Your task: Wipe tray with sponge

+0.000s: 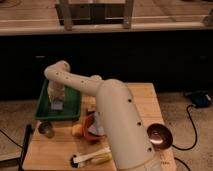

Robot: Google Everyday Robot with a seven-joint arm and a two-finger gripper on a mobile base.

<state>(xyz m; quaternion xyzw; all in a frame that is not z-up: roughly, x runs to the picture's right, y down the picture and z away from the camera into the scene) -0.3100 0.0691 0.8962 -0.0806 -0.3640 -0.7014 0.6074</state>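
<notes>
The green tray (73, 104) lies at the left of the wooden table. My white arm reaches from the lower right across the table to it. My gripper (56, 100) points down into the tray's middle. The pale blue-grey sponge (58, 105) lies right under the gripper on the tray floor.
A reddish-brown bowl (92, 127) with a grey-blue piece in it sits beside the tray, partly behind my arm. A small metal cup (47, 129), a yellow fruit (77, 130), a copper-coloured bowl (159, 135) and a white utensil (91, 157) lie on the table (50, 150). A dark counter runs behind.
</notes>
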